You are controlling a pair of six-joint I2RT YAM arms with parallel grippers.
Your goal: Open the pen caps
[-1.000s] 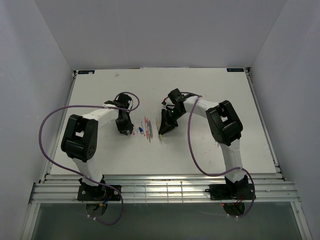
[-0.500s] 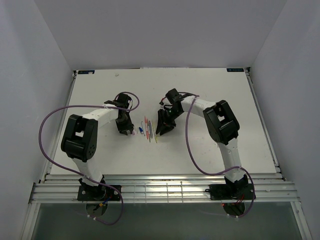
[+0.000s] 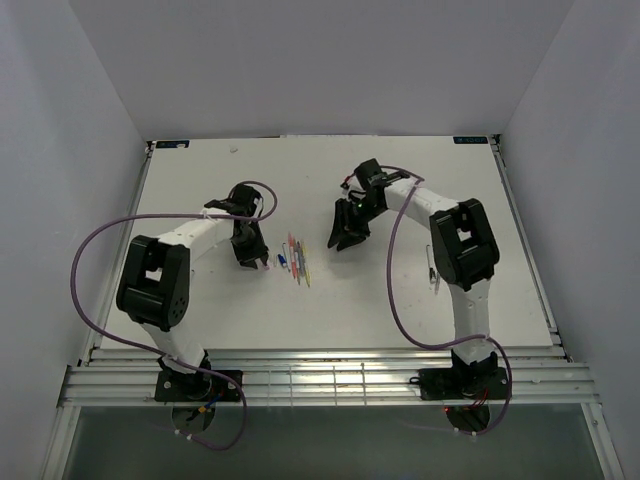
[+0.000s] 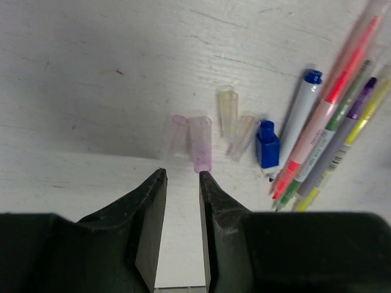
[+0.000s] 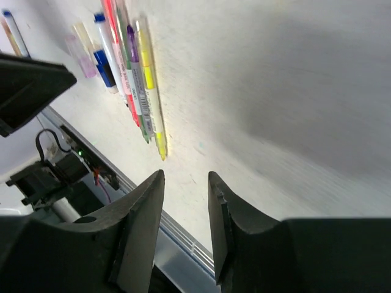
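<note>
Five loose caps (image 4: 243,137) beside five pens (image 4: 333,91) on the white worktop (image 4: 91,55), with both pairs of jaws empty.

Counted in the left wrist view:
- two pinkish clear caps (image 4: 177,135) side by side
- one pale yellow cap (image 4: 227,113)
- one near-colourless cap
- one solid blue cap (image 4: 267,145) just beside a blue-and-white pen (image 4: 299,119)
- one red pen, one green pen (image 4: 346,104), one grey pen (image 4: 333,152) with a purple tip and one yellow pen (image 5: 153,91), bunched and touching in a slanted fan

Dark barcode-like print on the grey pen, too small to read. Blue sticker (image 3: 470,140) at the far right corner of the worktop, likewise unreadable. Left jaws slightly apart, gripping nothing, tips just short of the pinkish caps. Right jaws slightly apart too, gripping nothing, over bare worktop off to the side of the pens.
</note>
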